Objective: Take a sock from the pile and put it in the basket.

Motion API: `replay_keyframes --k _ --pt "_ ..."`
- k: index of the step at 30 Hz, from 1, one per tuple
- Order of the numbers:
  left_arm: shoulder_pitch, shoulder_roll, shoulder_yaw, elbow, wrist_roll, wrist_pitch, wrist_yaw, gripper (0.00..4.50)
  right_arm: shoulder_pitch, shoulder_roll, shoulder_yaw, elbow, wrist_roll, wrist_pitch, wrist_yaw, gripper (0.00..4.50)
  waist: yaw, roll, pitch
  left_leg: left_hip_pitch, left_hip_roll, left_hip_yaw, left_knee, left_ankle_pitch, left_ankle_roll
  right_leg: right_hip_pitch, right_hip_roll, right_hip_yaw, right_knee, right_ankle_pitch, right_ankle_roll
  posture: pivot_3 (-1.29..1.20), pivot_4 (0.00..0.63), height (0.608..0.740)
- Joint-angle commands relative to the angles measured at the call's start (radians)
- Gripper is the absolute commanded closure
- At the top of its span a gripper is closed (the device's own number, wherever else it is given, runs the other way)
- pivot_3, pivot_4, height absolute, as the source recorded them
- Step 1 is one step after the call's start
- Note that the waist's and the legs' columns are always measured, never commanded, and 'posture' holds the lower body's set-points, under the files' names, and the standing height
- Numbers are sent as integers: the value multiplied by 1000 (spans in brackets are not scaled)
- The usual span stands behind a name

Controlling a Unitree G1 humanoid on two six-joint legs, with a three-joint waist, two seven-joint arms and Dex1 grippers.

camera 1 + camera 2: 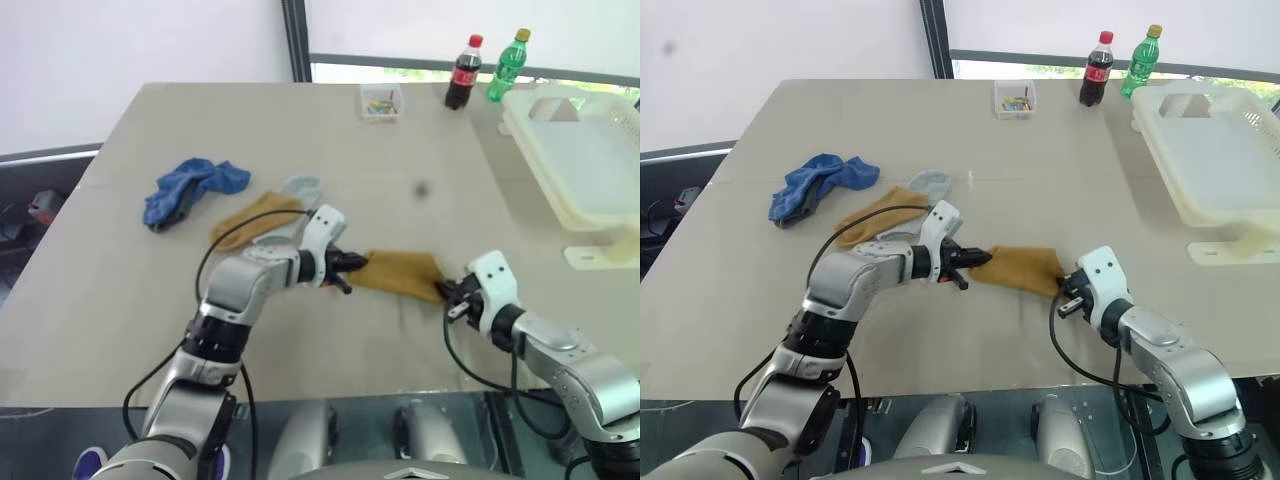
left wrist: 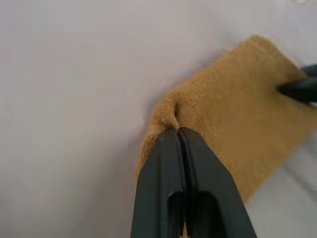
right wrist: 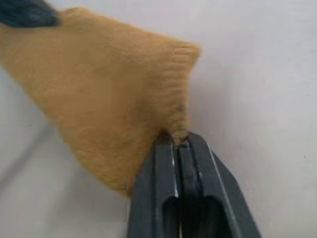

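Note:
The mustard-yellow sock point(image 1: 400, 272) is stretched between my two grippers, low over the beige table near its front. My left gripper point(image 1: 352, 263) is shut on the sock's left edge, and the fabric puckers at its tips point(image 2: 177, 130). My right gripper point(image 1: 447, 292) is shut on the sock's right corner point(image 3: 181, 141). The pile lies behind and to the left: a dark blue sock point(image 1: 190, 190), a second mustard sock point(image 1: 255, 218) and a pale grey-blue sock point(image 1: 300, 188). The white basket point(image 1: 600, 215) stands at the table's far right.
A small clear box of coloured bits point(image 1: 381, 101) sits at the back middle. A cola bottle point(image 1: 463, 73) and a green bottle point(image 1: 507, 66) stand beside the basket's far corner. Bare tabletop point(image 1: 470, 180) lies between the sock and the basket.

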Motion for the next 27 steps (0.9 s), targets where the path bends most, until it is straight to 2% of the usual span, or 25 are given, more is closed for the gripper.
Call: replay_keyframes --k 1,4,8,10,12,17,20,22,24,27 --pt "47 9 64 -158 -60 117 47 4500 46 -70 -52 -52 36 9 90 4471 4 0 0 0 0 0 0 0 0 0 0 0 0 0 0 0 150 740" --pt "95 1 97 -235 -85 170 89 4500 66 -123 -61 -81 47 5 137 4471 3 0 0 -1 0 -2 0 0 0 0 -1 -1 -1 0 0 0 150 740" --pt "146 -10 72 -294 -87 174 136 4500 74 -212 -4 -50 -28 -48 185 4471 3 0 0 0 0 -3 1 0 0 1 0 -2 1 0 0 0 150 740" --pt "150 -4 59 -292 -84 152 138 4500 55 -204 -4 -22 -27 -51 184 4471 3 0 0 0 0 -3 1 0 0 1 0 -2 1 0 0 0 150 740" --pt "135 -18 86 -272 -100 159 144 4046 35 -200 -5 -4 -43 -64 178 3978 3 0 0 0 0 -3 1 0 0 1 0 -2 1 0 0 0 150 740" --pt "123 38 106 -312 -73 75 155 2021 45 -194 -71 -61 -26 -94 193 1921 3 0 0 -1 0 -3 1 2 -3 1 0 -2 1 0 0 0 150 740" --pt "87 122 63 -300 73 -89 221 2021 52 -181 -203 -139 103 -73 244 1921 3 0 1 -2 0 -3 0 2 -4 0 0 -2 0 0 0 0 150 740" --pt "50 132 44 -255 133 -151 258 2021 49 -168 -240 -161 150 -76 254 1921 5 0 1 -2 0 -3 0 2 -4 0 0 -2 0 0 0 0 150 740" --pt "25 121 28 -210 168 -179 279 2021 43 -156 -255 -170 179 -79 255 1921 8 -1 1 -2 -1 -4 1 2 -3 1 -1 -4 0 0 0 0 150 740" --pt "-33 48 -7 -56 254 -223 377 2021 27 -130 -253 -178 179 -136 255 1921 8 0 1 -2 -2 -5 1 0 0 2 -2 -4 -1 0 0 0 150 740"
